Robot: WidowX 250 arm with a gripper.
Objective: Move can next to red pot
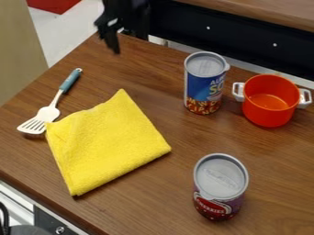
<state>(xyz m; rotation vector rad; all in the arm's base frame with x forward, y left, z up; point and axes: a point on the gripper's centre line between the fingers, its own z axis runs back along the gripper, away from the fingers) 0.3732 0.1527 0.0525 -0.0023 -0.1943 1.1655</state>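
Observation:
Over the table's far left edge hangs the black gripper (110,33), blurred, well away from both cans. A blue can with a grey lid (204,82) stands upright just left of the red pot (270,103), with a small gap between the can and the pot's white handle. The pot is orange-red and stands upright at the right. Nearer the front, a purple and red can (219,188) with a grey lid is also upright, below the pot and to its left.
A folded yellow cloth (110,142) lies on the wooden table (165,197), left of the cans. At its upper left is a white slotted spatula (47,113) with a blue-green handle. A black panel (230,39) runs behind the table.

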